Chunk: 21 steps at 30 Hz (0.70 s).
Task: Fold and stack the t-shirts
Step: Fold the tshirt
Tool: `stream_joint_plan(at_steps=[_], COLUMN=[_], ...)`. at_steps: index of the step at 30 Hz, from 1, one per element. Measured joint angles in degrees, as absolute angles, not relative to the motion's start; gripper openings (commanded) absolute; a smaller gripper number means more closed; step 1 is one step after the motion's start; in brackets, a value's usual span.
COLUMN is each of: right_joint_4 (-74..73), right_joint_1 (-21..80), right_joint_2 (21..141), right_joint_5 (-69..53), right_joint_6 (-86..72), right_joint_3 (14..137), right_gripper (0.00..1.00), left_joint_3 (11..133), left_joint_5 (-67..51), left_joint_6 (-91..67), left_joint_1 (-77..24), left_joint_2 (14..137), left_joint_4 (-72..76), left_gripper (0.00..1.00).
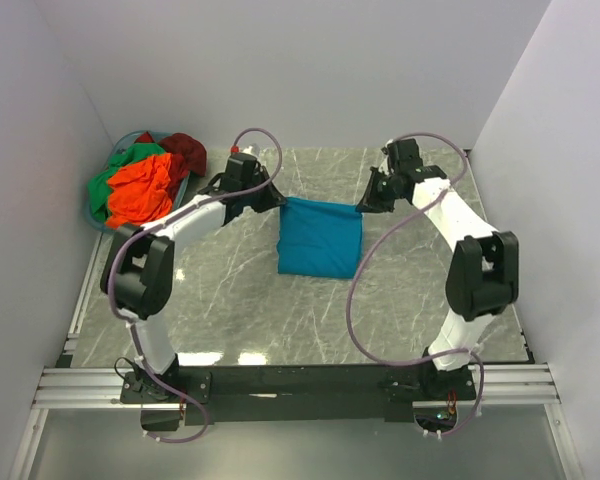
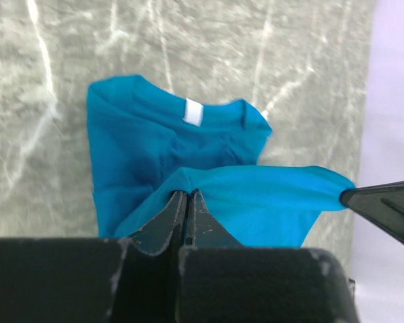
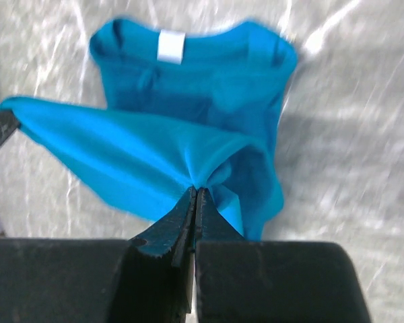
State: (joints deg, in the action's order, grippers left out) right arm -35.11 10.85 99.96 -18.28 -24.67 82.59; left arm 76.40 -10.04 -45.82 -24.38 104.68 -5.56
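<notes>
Folding looks like the step in hand, and it is the first tee's turn. The teal-blue t-shirt (image 1: 320,238) lies in the middle of the desk (image 1: 230,300), between the two arms. The left end effector (image 2: 187,196) is pinched tight on one corner of a lifted edge, and the right end effector (image 3: 196,191) is pinched tight on the other corner. The cloth is pulled into a straight band between them, up off the desk. Under that band the rest of the tee lies flat, with the neck hole showing. I think the held edge is being carried over the flat part to fold the tee in half. The next move calls for both arms to go together at the same speed, so the band does not sag or twist. Then the edge should be set down in line with the part below, and both ends let go. The orange t-shirt (image 1: 140,192), the green t-shirt (image 1: 108,180) and the dark red t-shirt (image 1: 186,150) sit bunched in the basket (image 1: 90,212) at the far left, not folded yet. A small white tag (image 2: 194,112) is sewn inside the neck. No words or brand can be read on it.
</notes>
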Motion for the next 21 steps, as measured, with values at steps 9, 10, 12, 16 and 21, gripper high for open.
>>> stream_joint_plan(at_steps=[9, 10, 12, 16, 21], right_joint_4=[-33.6, -33.7, -34.3, -34.9, -34.1], right_joint_1=[10.8, 10.8, 10.8, 10.8, 10.9], right_joint_2=[112.9, 114.2, 116.7, 118.3, 115.4], right_joint_5=[-15.2, -15.0, -14.7, -14.3, -13.4], right_joint_6=[-25.0, -24.8, -24.5, -24.1, -24.1], right_joint_3=[92.3, 93.4, 96.0, 99.6, 98.0], right_gripper=[0.62, 0.68, 0.73, 0.78, 0.82], left_joint_3=[85.5, 86.5, 87.5, 89.4, 89.3], left_joint_5=[-6.4, -6.1, -5.3, -4.1, -3.9], left_joint_6=[-43.2, -42.5, -42.1, -42.4, -42.0], left_joint_1=[-23.9, -23.8, -23.6, -23.3, -23.2], left_joint_2=[114.8, 115.9, 117.3, 118.5, 117.3], left_joint_4=[-6.1, -6.3, -6.7, -8.5, -8.1], left_gripper=[0.55, 0.78, 1.00, 0.99, 0.99])
